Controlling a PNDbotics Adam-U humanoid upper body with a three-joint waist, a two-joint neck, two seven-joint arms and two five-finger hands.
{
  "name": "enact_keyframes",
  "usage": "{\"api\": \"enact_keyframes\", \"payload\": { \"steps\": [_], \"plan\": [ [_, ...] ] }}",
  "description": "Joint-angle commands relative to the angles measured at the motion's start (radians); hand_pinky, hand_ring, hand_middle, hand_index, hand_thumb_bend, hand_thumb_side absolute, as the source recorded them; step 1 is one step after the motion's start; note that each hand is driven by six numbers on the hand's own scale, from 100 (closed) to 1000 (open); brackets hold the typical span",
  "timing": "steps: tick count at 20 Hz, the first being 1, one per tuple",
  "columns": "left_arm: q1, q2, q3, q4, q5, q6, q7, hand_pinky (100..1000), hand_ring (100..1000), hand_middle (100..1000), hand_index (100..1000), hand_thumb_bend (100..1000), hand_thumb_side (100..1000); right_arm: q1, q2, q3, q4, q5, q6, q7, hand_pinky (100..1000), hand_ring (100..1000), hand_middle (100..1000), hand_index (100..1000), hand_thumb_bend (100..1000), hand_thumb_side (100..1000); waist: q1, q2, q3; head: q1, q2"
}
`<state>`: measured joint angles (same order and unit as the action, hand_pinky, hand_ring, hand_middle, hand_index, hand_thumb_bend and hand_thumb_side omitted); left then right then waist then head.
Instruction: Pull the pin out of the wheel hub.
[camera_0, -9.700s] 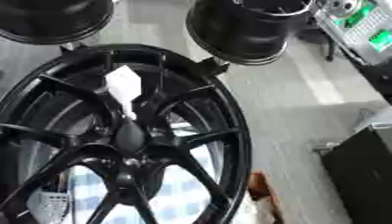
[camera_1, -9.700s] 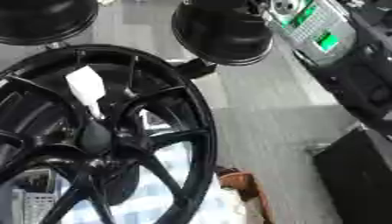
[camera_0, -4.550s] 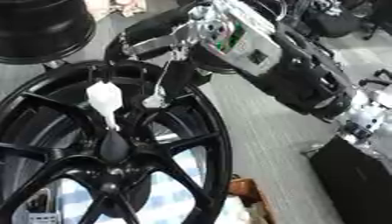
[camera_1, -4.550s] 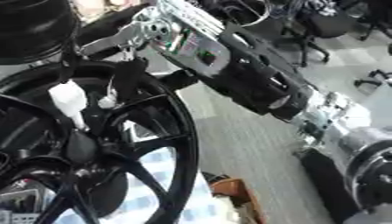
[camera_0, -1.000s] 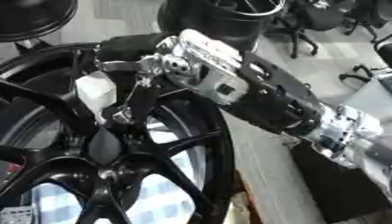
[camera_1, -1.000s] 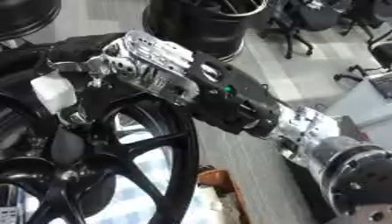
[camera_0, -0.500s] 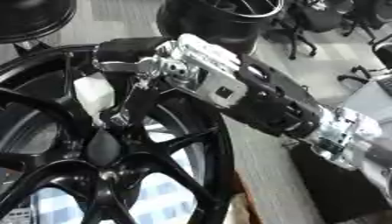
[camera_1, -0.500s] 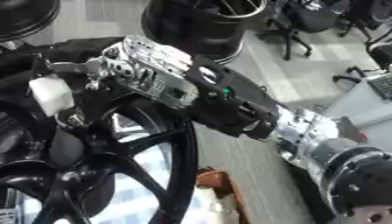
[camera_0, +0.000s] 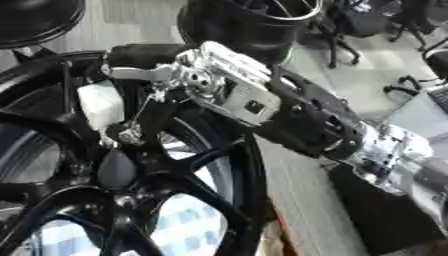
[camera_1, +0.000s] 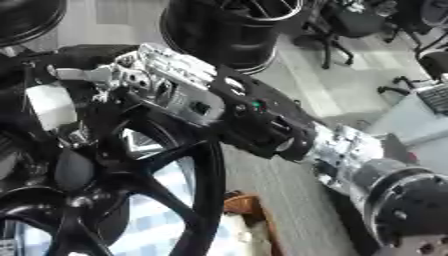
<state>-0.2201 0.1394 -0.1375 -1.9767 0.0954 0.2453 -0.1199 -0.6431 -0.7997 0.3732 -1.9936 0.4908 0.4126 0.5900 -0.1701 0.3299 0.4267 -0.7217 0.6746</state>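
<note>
Presently, all positions below are given relative to the wheel hub.

Wheel hub (camera_0: 114, 172): black spoked rim filling the lower left of both views; its dark centre cap sits where the spokes meet.

Pin (camera_0: 101, 105): white, blocky top on a narrower stem, standing in the hub just above the centre cap, between two spokes. It is seated in the hub, not withdrawn.

Right hand (camera_0: 188, 80): silver and black, reaching in from the right side across the upper rim of the hub. Its palm lies over the rim, up and to the right of the pin.

Right hand fingers (camera_0: 144, 117): curled downward toward the pin's stem, ending just beside the pin's right side. One black digit extends along the rim above the pin. Whether the fingers actually pinch the pin cannot be told; contact is hidden by blur and by the dark spokes.

Right forearm (camera_1: 262, 125): black housing with a silver wrist joint, running away from the hub toward the lower right.

Left hand: shown in neither view.

Black wheel rim (camera_0: 245, 20): standing on the floor beyond the hub's upper rim, well apart from the pin.

Orange-brown object (camera_1: 245, 205): beside the hub's lower right rim; its identity cannot be made out.
</note>
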Motion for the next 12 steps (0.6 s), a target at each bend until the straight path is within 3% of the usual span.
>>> {"api": "enact_keyframes", "payload": {
  "steps": [1,12],
  "plan": [
    [-0.011,0.002,-0.004,-0.009,-0.003,0.000,-0.008,802,655,607,756,110,883,-0.020,-0.040,-0.021,-0.006,-0.033,0.017,-0.013,806,638,365,500,100,200,0.004,-0.025,0.004,-0.010,-0.020],
    [-0.014,0.009,-0.002,0.008,0.016,0.010,-0.018,803,656,608,756,120,874,-0.005,-0.109,-0.070,-0.006,-0.042,-0.005,-0.001,830,669,364,500,100,222,-0.012,-0.071,0.014,0.004,-0.050]
  ]
}}
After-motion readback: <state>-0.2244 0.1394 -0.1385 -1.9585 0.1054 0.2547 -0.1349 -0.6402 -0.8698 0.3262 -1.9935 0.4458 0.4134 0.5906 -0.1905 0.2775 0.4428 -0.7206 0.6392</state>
